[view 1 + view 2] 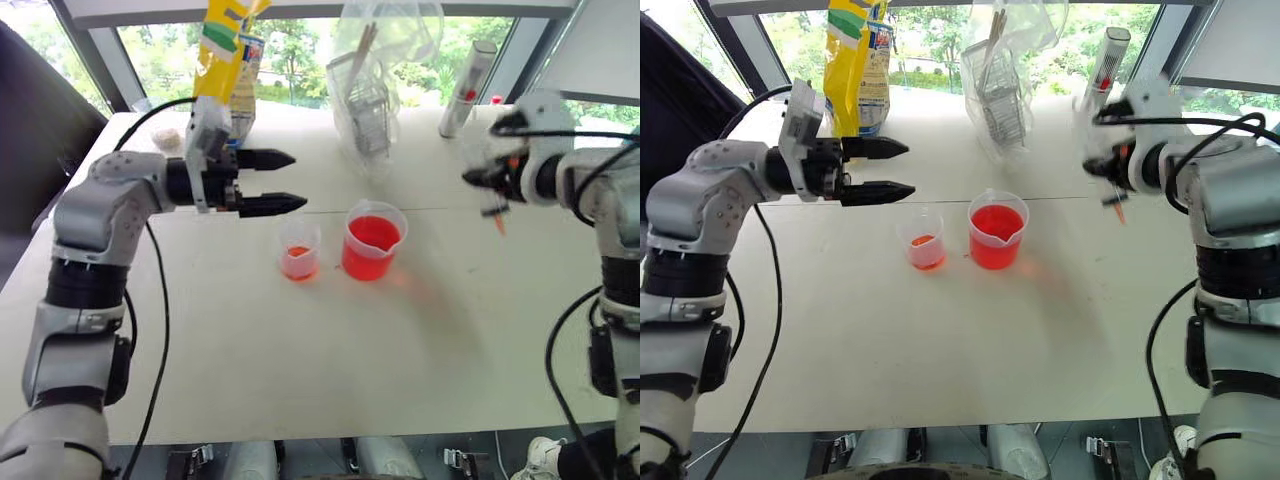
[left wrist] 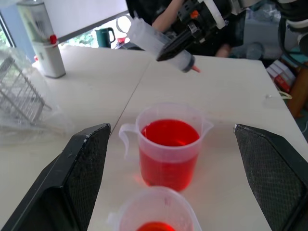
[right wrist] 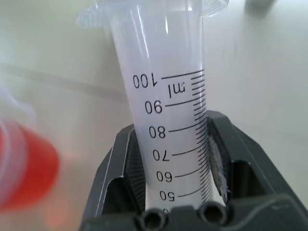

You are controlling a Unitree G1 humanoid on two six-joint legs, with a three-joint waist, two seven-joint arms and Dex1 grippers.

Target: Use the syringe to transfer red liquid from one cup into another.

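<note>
- On my left, the left end effector (image 1: 285, 181) reaches in level from the left, its two black fingers pointing to the right and spread wide apart with nothing between them. It hovers above the table (image 1: 300, 370), just left of and above the two cups.
- Below its fingertips I see the smaller cup (image 1: 300, 250) standing upright on the table, with only a shallow layer of red liquid (image 1: 298, 254) at its bottom.
- Just beside it on the right, apart from it, stands the larger beaker (image 1: 373, 240), spouted and filled well over half with the same red liquid.
- Behind the cups, at the far edge of the table, I see a yellow bag (image 1: 222, 50), a clear bag with a wire rack (image 1: 372, 110) inside, and a white cylinder (image 1: 466, 88) with a red dot; I cannot read any writing on them.
- On my right, the right end effector (image 2: 175, 46) is raised above the table, well right of the beaker, and is clamped on the syringe (image 3: 168, 110).
- The syringe barrel is tilted, its small reddish tip pointing down toward the table.
- The barrel carries a printed scale: I read "100 ml", then 90, 80, 70, 60 and 50 running toward the fingers (image 3: 120, 168).
</note>
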